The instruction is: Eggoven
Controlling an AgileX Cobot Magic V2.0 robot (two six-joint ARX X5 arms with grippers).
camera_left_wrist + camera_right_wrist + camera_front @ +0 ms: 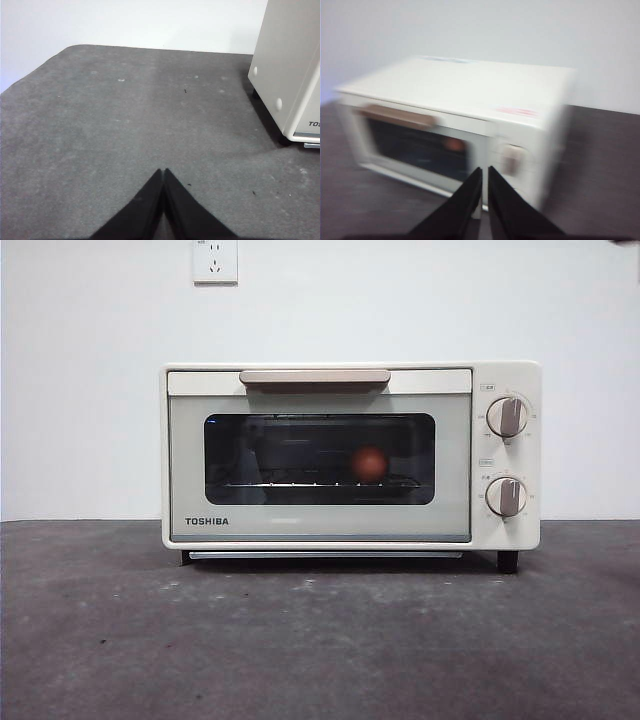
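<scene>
The cream TOSHIBA toaster oven (350,455) stands on the grey table with its door closed. The reddish-brown egg (371,464) sits inside on the wire rack, seen through the dark glass window. The beige handle (315,377) runs along the door's top and two knobs (507,417) sit on the right panel. My left gripper (164,171) is shut and empty, low over bare table beside the oven's side wall (290,65). My right gripper (484,170) is shut and empty, raised in front of the oven (460,120); its view is blurred. The egg (454,145) shows there as a faint smear.
A white wall stands behind the oven, with a socket (215,260) high up. The grey table mat (320,640) stretches in front of the oven, and its rounded far corner (75,47) shows in the left wrist view.
</scene>
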